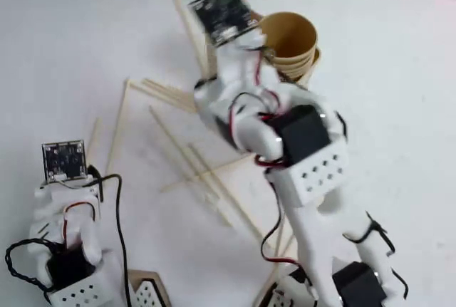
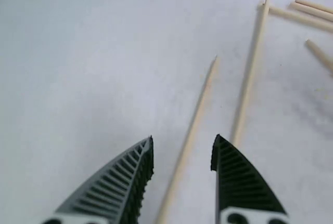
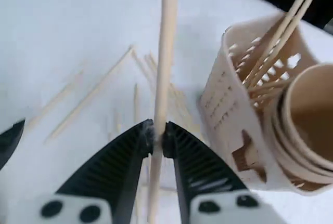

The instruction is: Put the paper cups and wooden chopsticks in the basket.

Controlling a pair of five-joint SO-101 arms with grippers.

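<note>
My right gripper (image 3: 158, 133) is shut on a wooden chopstick (image 3: 165, 47) that stands nearly upright, beside the pale slotted basket (image 3: 229, 104). In the basket are stacked paper cups (image 3: 307, 115) and a few chopsticks (image 3: 276, 37). From above, the held chopstick (image 1: 182, 15) slants towards the table's far edge next to the cups (image 1: 288, 40). My left gripper (image 2: 182, 146) is open, low over the table, with a loose chopstick (image 2: 195, 115) lying between its fingers. A second chopstick (image 2: 251, 73) lies just beside it.
Several loose chopsticks (image 1: 199, 172) lie scattered mid-table, more in a bunch (image 1: 160, 93) near the basket. The right arm (image 1: 299, 143) stretches across the middle. The left arm (image 1: 68, 207) stays at the near left corner, with a wooden piece (image 1: 146, 289) beside it.
</note>
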